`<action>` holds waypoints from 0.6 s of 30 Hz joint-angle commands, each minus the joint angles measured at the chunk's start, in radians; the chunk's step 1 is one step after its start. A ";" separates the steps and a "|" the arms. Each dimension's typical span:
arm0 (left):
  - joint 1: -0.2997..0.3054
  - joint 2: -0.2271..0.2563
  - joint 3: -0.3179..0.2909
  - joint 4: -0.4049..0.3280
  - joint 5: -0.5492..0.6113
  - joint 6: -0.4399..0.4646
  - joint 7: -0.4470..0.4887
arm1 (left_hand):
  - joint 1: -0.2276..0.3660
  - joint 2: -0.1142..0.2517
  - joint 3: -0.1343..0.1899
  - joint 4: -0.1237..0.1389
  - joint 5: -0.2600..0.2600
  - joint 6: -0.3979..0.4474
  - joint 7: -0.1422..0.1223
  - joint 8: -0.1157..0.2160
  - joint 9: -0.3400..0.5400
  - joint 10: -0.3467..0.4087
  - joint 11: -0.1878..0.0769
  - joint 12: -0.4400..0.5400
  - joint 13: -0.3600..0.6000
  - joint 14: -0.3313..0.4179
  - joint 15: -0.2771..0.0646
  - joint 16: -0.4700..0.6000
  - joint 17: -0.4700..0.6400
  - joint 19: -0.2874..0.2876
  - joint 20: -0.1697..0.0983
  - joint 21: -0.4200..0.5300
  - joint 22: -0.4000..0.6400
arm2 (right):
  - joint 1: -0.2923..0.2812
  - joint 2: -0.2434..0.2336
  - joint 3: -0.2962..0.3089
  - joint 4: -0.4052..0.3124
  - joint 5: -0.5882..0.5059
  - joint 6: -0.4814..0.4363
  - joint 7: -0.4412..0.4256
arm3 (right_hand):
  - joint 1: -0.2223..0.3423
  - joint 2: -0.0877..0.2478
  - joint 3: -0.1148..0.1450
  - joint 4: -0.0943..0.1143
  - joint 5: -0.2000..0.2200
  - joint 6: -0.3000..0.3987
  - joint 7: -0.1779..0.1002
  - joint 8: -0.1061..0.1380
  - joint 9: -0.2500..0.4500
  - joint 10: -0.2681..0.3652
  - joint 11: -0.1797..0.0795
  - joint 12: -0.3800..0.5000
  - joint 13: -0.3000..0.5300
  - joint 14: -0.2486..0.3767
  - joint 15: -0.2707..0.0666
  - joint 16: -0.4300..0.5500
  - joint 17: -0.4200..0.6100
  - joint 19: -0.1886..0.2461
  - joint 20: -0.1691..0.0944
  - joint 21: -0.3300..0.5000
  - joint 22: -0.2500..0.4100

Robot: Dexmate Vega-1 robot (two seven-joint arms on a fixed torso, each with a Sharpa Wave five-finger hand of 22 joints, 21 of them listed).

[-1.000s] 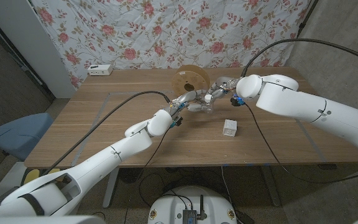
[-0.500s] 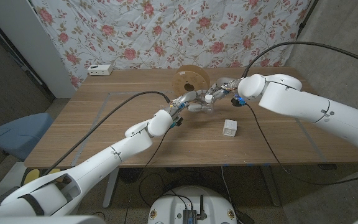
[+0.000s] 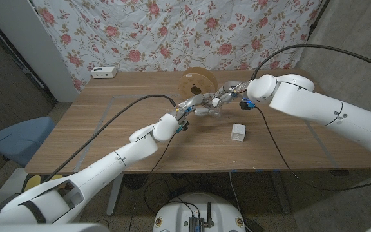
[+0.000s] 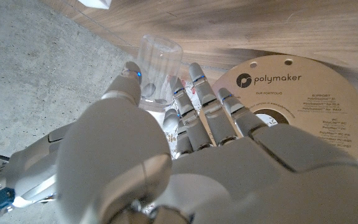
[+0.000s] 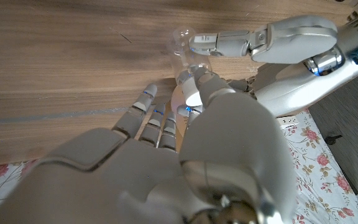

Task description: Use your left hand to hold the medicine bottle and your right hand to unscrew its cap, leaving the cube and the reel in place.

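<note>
Left hand (image 3: 197, 104) wrapped round the clear bottle (image 4: 158, 64), fingers (image 4: 199, 93) curled on one side of it and the thumb pressed to the other, holding it just off the table (image 3: 108, 122). Right hand (image 3: 227, 93) closed in on the bottle's far end, thumb and fingers (image 5: 151, 118) bent toward the cap (image 5: 188, 78); cannot tell whether pinching it. Reel (image 4: 303, 93) standing upright just behind the left fingers. Cube (image 3: 238, 133) on the wood, apart from both hands, nearer the robot than the right fingertips
</note>
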 commanded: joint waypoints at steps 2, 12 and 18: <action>-0.008 -0.003 0.000 0.012 -0.001 -0.010 -0.001 | 0.000 0.008 0.008 0.001 0.004 0.003 -0.008 -0.003 0.005 0.008 -0.001 0.005 0.002 0.009 -0.097 -0.003 0.000 -0.007 -0.093 0.000 0.003 | 0.030 0.001 -0.013 0.011 0.006 -0.005 0.039 | -0.006 -0.010 -0.010 -0.003 -0.004 -0.013 0.006 -0.005 -0.001 -0.012 0.008 -0.004 0.003 -0.008 0.010 -0.005 -0.001 -0.007 0.008 -0.002 0.004; -0.008 -0.004 0.003 0.007 0.004 -0.009 -0.001 | 0.000 0.006 0.010 0.000 0.004 0.003 -0.007 -0.003 0.005 0.007 0.000 0.005 0.002 0.008 -0.097 -0.003 0.000 -0.007 -0.093 0.000 0.003 | 0.036 -0.020 -0.005 -0.006 0.018 -0.014 0.056 | -0.022 -0.019 -0.024 -0.001 -0.011 -0.030 0.021 -0.009 -0.003 -0.033 0.025 -0.005 0.003 -0.025 0.024 -0.010 -0.004 -0.020 0.018 -0.003 0.004; -0.006 -0.003 0.004 -0.001 0.007 -0.004 -0.002 | -0.002 0.006 0.011 0.001 0.004 0.003 -0.008 -0.003 0.005 0.009 -0.002 0.005 0.002 0.009 -0.096 -0.003 0.000 -0.007 -0.093 0.000 0.003 | 0.027 -0.027 0.003 -0.031 0.017 -0.038 0.038 | -0.048 -0.026 -0.041 0.008 -0.015 -0.048 0.034 -0.013 -0.004 -0.048 0.037 -0.005 0.003 -0.037 0.031 -0.012 -0.006 -0.024 0.021 -0.002 0.005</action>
